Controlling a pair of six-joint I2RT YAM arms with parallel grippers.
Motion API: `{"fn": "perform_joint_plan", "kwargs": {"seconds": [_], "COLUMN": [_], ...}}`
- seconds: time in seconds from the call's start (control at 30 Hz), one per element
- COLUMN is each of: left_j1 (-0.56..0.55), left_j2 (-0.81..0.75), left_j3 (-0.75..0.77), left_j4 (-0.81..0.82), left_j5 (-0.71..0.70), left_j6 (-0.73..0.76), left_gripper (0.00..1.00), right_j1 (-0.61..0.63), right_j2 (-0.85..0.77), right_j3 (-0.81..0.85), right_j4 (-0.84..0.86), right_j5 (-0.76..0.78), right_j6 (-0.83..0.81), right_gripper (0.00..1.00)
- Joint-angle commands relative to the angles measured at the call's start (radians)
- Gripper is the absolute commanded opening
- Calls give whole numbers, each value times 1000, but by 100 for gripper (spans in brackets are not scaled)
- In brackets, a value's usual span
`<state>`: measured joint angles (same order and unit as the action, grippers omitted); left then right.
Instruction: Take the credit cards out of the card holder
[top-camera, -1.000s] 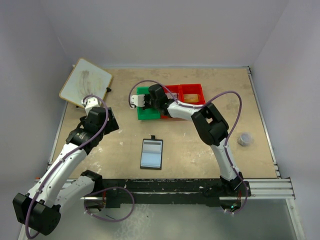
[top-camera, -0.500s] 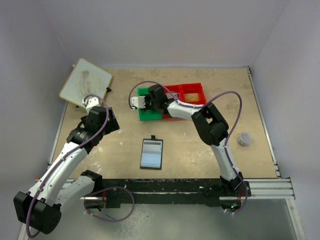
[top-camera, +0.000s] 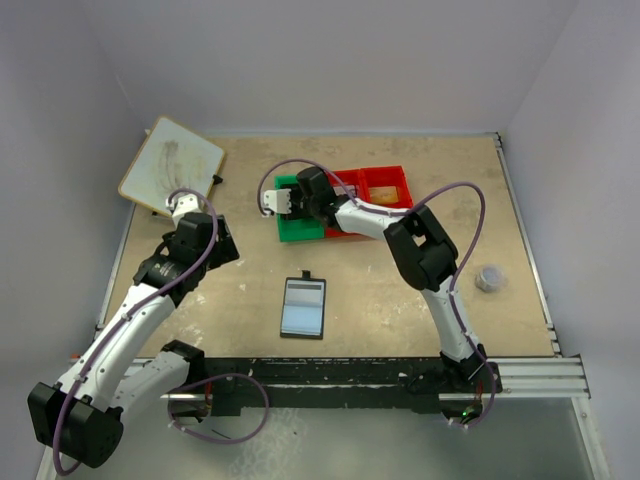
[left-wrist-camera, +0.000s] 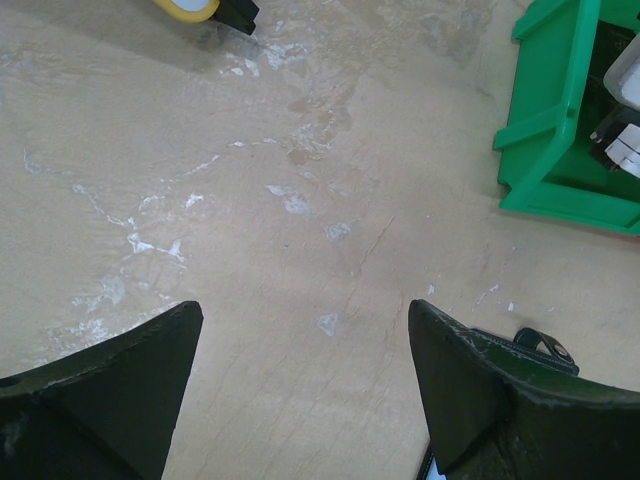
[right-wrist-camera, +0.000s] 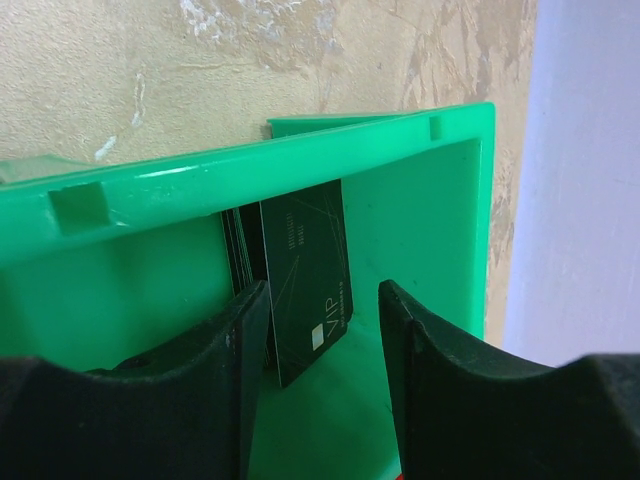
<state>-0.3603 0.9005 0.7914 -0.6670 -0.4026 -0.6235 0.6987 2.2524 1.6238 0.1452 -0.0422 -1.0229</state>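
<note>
While the left end effector (left-wrist-camera: 302, 310) and right end effector (right-wrist-camera: 322, 300) gape, thin glossy credit cards (right-wrist-camera: 300, 255) lean in a green bin (right-wrist-camera: 420, 200)

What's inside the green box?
Black cards stand inside the green box, leaning against its wall. The front one says VIP. More are stacked behind it, too hidden to count. The right end effector hides the box's lower part.

A clipboard lies on the table (top-camera: 380, 300), front and centre. Behind it stand two bins side by side. The credit cards (right-wrist-camera: 305, 275) stand inside the left bin (top-camera: 298, 228) (leaning against one wall), with the right bin (top-camera: 385, 171) just beside it. A board (top-camera: 170, 165) sits at the far-left corner.
</note>
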Motion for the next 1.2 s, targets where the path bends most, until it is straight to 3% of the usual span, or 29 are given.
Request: {"fn": "perform_joint_plan", "kwargs": {"seconds": [0.0,0.13,0.33,0.7,0.83,0.93,1.0,1.1,1.17], "left_j1": [7,6,7,7,6,6,7,7,7], "left_j2": [-1,2,6,12,-7,-28,-32,-18,-8], "left_j3": [25,24,24,23,20,12,2,2,-2], "left_j4": [42,42,44,45,53,67,82,95,112], "left_j5": [10,11,14,23,44,70,88,144,192], "left_j6": [19,19,19,21,28,35,38,54,67], "left_gripper": [81,81,81,80,80,80,80,81,80], "right_j1": [-8,-8,-9,-13,-10,-5,-5,-9,-14], "right_j2": [-48,-34,-99,-120,-245,-368,-473,-673,-778], "right_j3": [21,19,-29,-22,-48,-65,-180,-440,-557], "right_j4": [26,49,101,112,155,75,119,265,258], "right_j5": [21,82,27,65,42,-9,-31,-12,-39], "right_j6": [26,25,51,131,286,510,693,997,1258], "right_gripper": [52,52,53,55,56,42,40,50,62]}}
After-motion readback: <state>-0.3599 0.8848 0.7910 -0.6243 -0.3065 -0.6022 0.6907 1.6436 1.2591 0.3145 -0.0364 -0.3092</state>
